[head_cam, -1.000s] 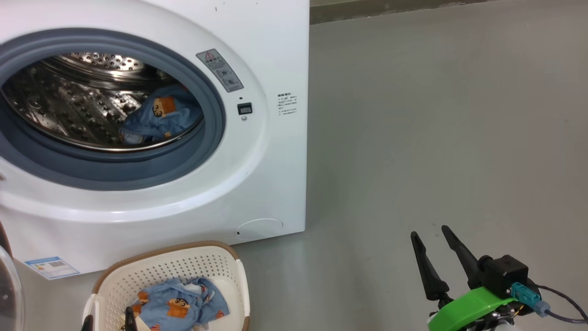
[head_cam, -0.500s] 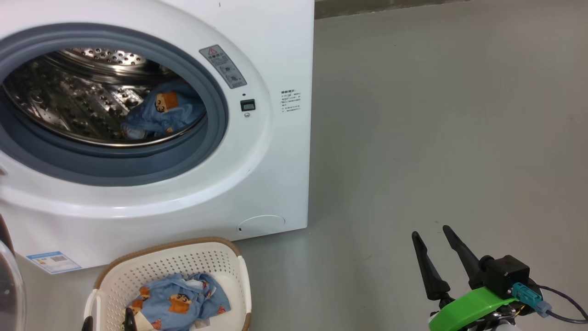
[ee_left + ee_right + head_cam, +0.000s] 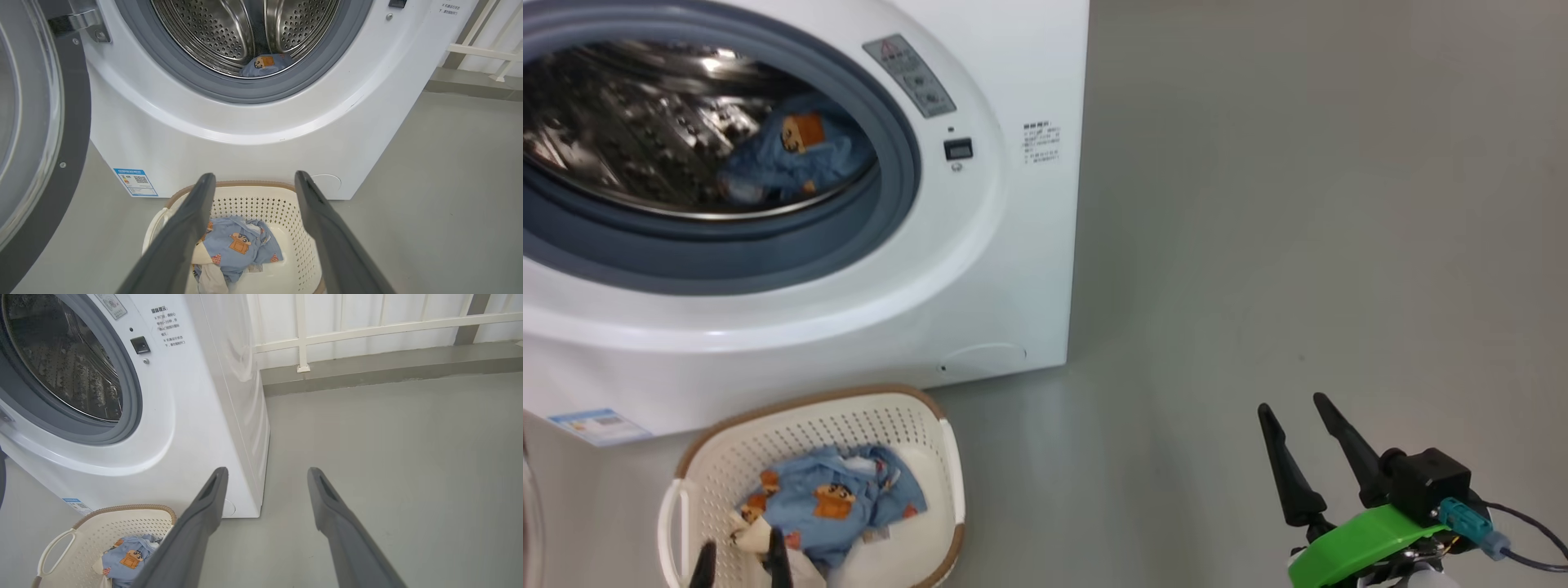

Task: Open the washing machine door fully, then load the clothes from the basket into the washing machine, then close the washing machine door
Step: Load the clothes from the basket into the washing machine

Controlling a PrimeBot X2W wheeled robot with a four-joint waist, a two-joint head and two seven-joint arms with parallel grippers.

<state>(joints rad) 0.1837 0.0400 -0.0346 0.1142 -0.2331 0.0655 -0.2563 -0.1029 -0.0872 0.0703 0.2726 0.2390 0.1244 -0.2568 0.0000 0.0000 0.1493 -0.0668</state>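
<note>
Two grippers: left gripper [image 3: 254, 175] and right gripper [image 3: 1290, 404] both spread wide, empty; left hangs over the basket [image 3: 261, 204], right over floor [image 3: 1258, 245].
Clothes [image 3: 241, 245]: blue bear-print bundle lies in the basket; another piece [image 3: 263, 63] in the drum [image 3: 204, 32].
Cut off: washing machine door [image 3: 73, 122] runs past the left wrist view's left edge; the left gripper hides the basket's near end.
Door swing: open, standing left of the washing machine [image 3: 245, 155].

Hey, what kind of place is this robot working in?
Likely a laundry corner, perhaps a balcony or utility area. A white front-loading washing machine stands on a bare grey floor, a basket of clothes sits before it, and a pale railing runs behind.
</note>
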